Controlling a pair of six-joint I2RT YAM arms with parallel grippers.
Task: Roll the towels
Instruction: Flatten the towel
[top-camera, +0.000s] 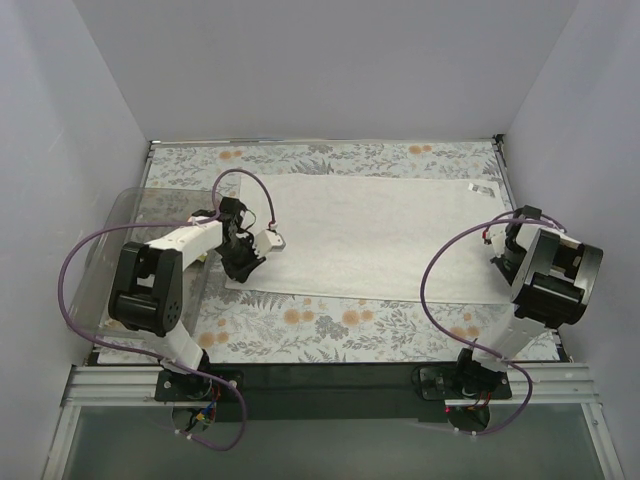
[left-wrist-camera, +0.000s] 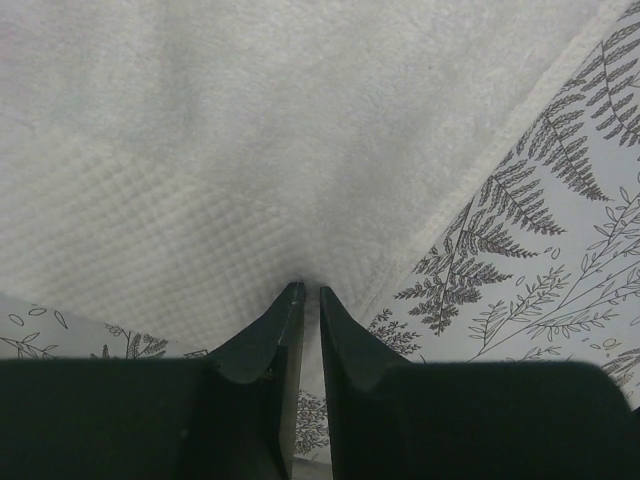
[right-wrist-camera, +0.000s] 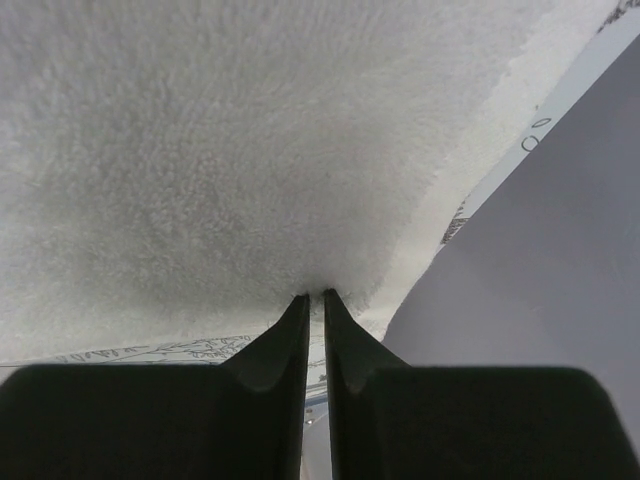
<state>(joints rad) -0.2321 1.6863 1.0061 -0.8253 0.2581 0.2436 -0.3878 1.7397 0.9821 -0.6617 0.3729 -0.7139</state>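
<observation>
At fingertips: left gripper (left-wrist-camera: 308, 290) and right gripper (right-wrist-camera: 313, 295) nearly closed, each resting on towel (top-camera: 370, 235) at own corner. Beyond fingertips towel lies flat, long axis crosswise, spanning both arms. Roll likely runs away from fingers.

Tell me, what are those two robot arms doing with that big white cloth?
They are getting ready to roll up a towel. The left gripper is at the near left corner of the big white towel, and the right gripper is at the near right corner. The towel lies spread out flat on the leafy table covering, and none of it is rolled yet.
</observation>
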